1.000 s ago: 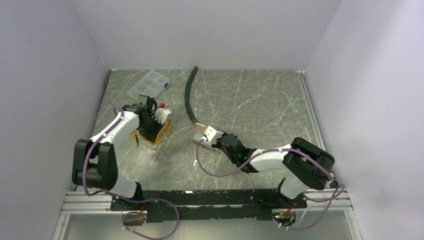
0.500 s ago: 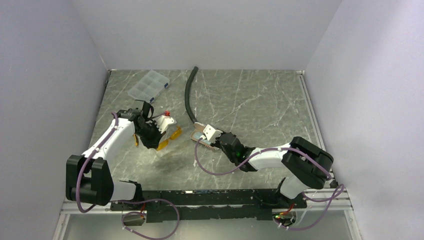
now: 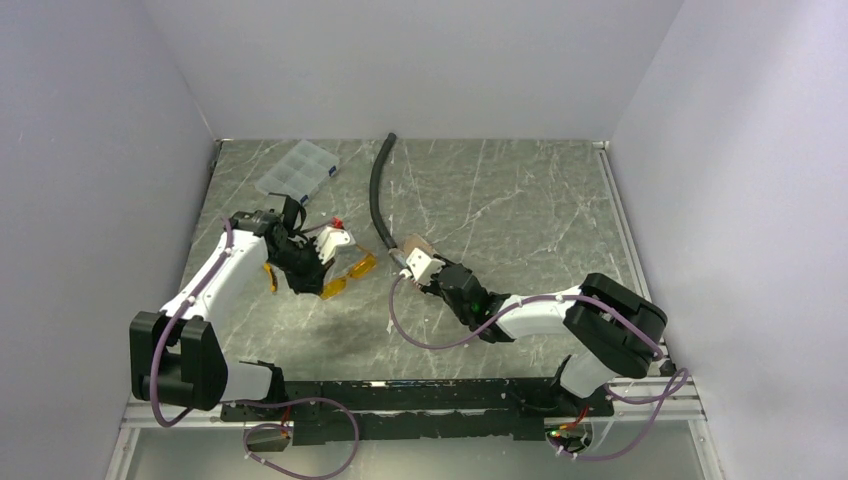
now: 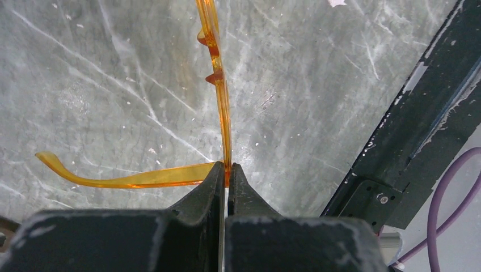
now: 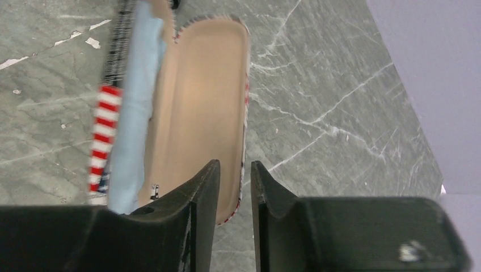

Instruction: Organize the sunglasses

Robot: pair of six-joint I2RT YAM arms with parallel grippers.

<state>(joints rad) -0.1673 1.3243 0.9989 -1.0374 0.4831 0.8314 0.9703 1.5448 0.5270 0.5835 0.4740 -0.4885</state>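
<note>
Top external view: a grey, white-veined marble counter [image 3: 520, 200], boxed in by pale lilac walls [image 3: 420, 60]. The left end effector [image 4: 227, 169] pinches the sunglasses [image 4: 220, 90] at a hinge corner, above the counter's left half. The right end effector [image 5: 234, 170] stands narrow at the open pouch [image 5: 198, 107] edge — grip unclear.

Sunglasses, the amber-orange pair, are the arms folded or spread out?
Spread, at least one: the amber-orange sunglasses, pinched in the left tool, show one arm jutting sideways from the front. The other arm is only partly in view.
</note>
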